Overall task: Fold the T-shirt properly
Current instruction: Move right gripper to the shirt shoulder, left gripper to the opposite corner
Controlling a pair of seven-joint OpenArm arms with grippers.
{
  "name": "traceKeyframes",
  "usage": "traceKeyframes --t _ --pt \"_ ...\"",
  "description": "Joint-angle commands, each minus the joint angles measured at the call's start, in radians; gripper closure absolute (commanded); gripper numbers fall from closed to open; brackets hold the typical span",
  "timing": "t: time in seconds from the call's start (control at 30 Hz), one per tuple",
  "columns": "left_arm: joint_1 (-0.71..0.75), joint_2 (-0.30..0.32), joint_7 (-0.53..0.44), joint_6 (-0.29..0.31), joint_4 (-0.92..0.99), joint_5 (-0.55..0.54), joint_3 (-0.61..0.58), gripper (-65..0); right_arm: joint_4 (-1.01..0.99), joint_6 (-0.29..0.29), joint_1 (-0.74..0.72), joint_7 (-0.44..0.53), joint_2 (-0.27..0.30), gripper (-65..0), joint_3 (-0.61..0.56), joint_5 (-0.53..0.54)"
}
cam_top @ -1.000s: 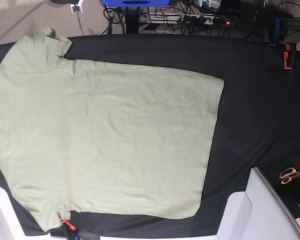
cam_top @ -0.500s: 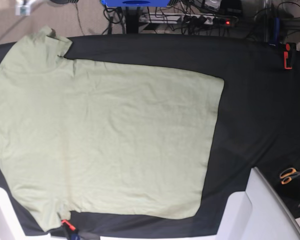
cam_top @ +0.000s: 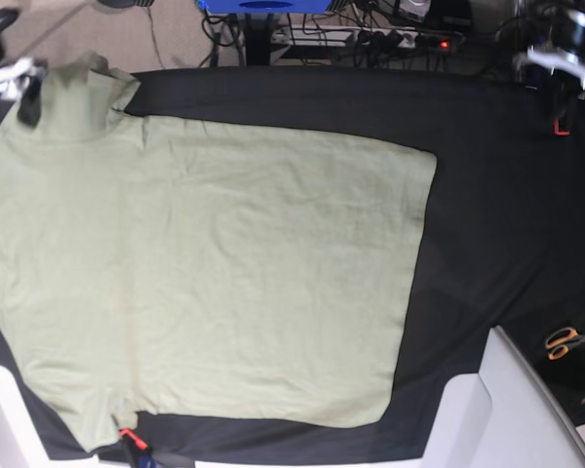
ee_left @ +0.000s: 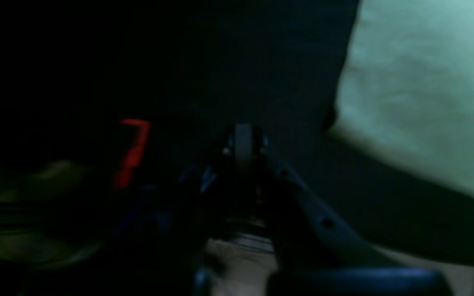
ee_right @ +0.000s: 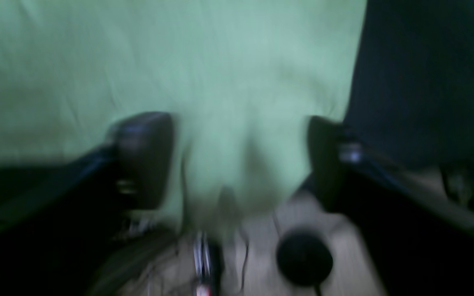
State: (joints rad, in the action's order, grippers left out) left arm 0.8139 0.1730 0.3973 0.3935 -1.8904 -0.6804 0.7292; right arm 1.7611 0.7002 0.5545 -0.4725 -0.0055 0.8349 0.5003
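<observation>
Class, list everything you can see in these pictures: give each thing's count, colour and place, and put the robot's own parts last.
T-shirt: one, pale sage green, spread flat on the table's left and middle.
Black cloth: one, black, covering the table under the shirt.
Scissors: one pair, orange handles, right edge.
Clamps: two, red, upper right corner and lower left edge.
Power strip: one, white with a red light, floor behind.
Right hand: one, dark, open over the sleeve.
Left hand: one, blurred, upper right corner.
</observation>
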Motion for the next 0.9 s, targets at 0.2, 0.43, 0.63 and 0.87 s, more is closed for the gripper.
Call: traceKeyframes --t 0.2,0.43,0.63,0.87 --pt "-0.098 0.004 0.150 0.305 -0.001 -0.057 0.160 -16.8 -0.274 -0.002 -0.270 -0.246 0.068 -60.2 0.228 0.059" --pt "-0.112 0.006 0.150 0.305 0.048 -0.057 0.243 -13.0 -0.580 -0.002 -0.359 -0.262 0.180 -60.0 0.261 0.062" --pt "-0.121 0.012 0.150 0.305 0.139 -0.057 0.266 -13.0 -0.626 -0.002 -0.357 -0.266 0.170 -59.7 0.232 0.062" --pt "-0.123 0.012 0.150 0.305 0.147 -0.057 0.260 -13.0 -0.620 -0.002 -0.320 -0.266 0.106 -59.3 0.137 0.062"
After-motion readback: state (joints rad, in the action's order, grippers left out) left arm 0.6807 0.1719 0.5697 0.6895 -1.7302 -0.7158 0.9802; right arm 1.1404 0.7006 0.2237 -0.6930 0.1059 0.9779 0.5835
